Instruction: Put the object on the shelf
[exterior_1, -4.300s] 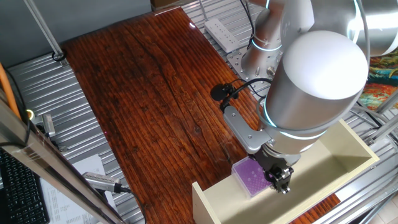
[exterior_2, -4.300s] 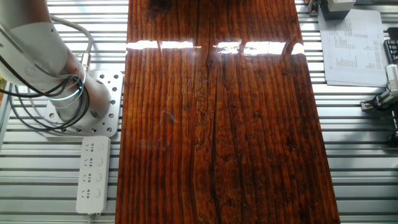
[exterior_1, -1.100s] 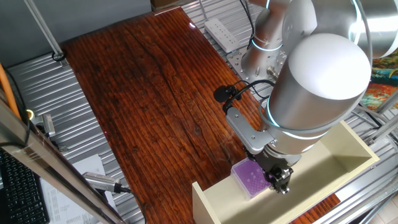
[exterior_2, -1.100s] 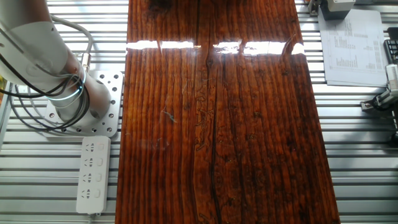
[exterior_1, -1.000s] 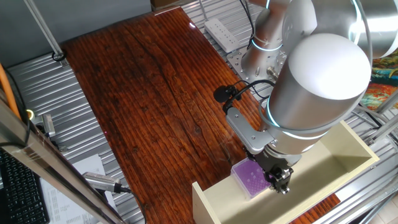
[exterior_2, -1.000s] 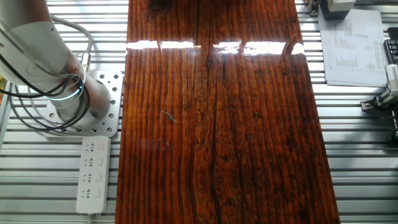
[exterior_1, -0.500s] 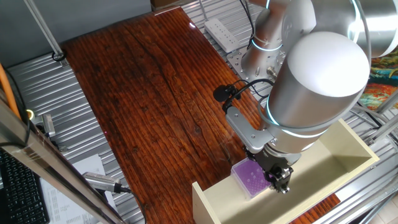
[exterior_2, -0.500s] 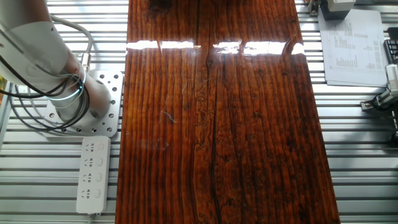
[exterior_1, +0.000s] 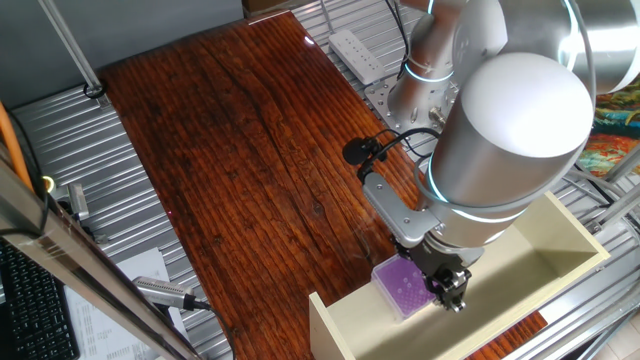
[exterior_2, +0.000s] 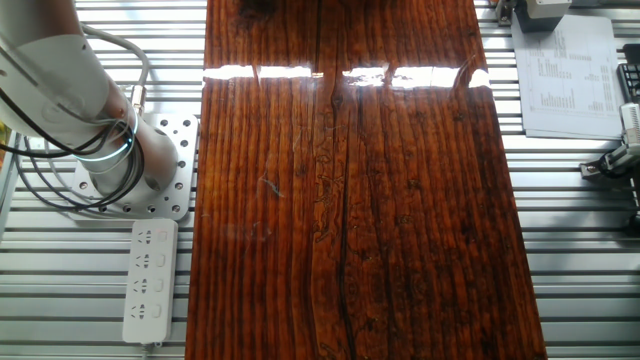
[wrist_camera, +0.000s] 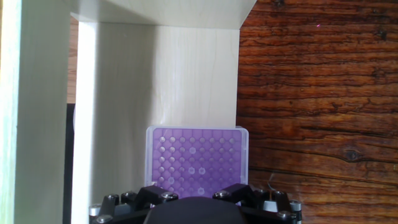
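Down at the near end of the wooden surface (exterior_1: 240, 150), low over the purple box (exterior_1: 404, 288), with the gripper (exterior_1: 452, 292) dark and stubby just beside the box's right edge. Jaws wide open: both fingers showing in the hand view, spread apart at the bottom edge, not pinching. Purple box (wrist_camera: 196, 160) lying flat on the cream shelf (wrist_camera: 124, 93), dotted top facing up, tucked against the shelf's right-hand edge where the cream panel meets the wood. From the side view, sitting at the open end of the shelf (exterior_1: 560, 235), close to the front wall. Over in the other fixed view, the arm's base (exterior_2: 110, 160), a white power strip (exterior_2: 150, 280), printed papers and some devices beside the planks.
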